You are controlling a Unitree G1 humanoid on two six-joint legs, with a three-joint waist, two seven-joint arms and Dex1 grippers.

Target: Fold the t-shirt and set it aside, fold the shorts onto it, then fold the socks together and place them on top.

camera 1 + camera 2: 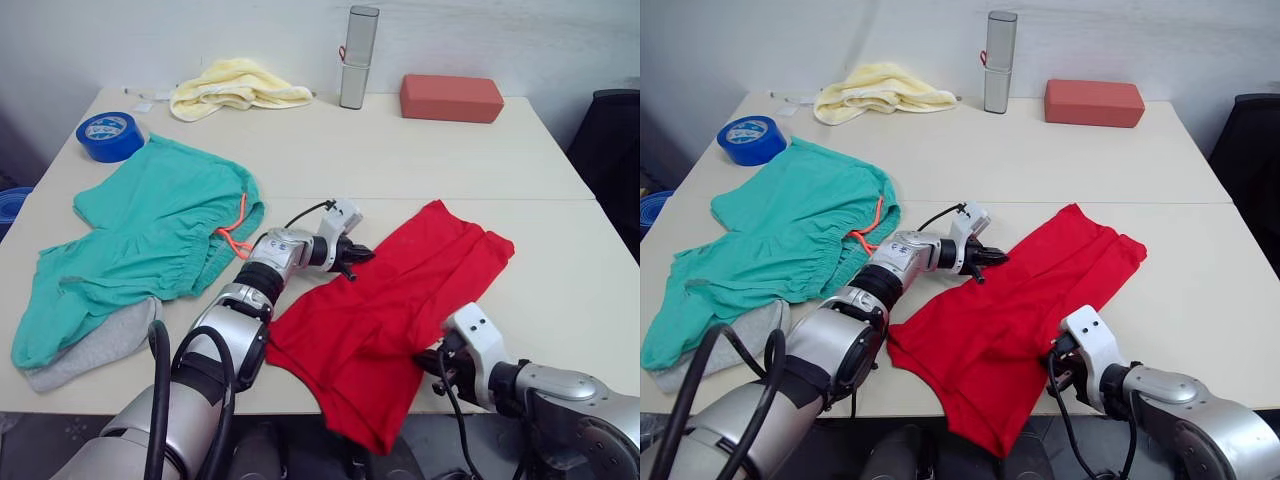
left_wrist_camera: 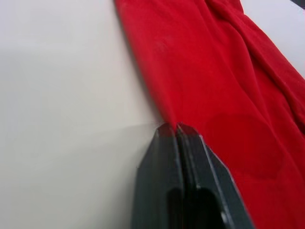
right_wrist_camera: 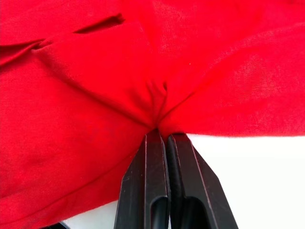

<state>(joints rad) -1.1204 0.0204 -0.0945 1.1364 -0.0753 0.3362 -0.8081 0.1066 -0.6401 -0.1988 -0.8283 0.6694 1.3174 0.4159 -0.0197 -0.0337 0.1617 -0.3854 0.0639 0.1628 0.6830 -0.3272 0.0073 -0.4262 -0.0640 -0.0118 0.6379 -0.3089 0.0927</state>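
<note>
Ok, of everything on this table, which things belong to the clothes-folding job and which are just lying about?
For the job:
t-shirt, pinched by the left gripper and the right gripper
shorts
socks, partly under the shorts

Lying about:
yellow towel
blue tape roll
red-brown block
grey flask

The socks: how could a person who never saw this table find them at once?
Start at the teal shorts spread on the table's left side. At their near edge, by the table's front-left corner, grey knit peeks from underneath: the socks. They are the table's sole grey fabric.
</note>
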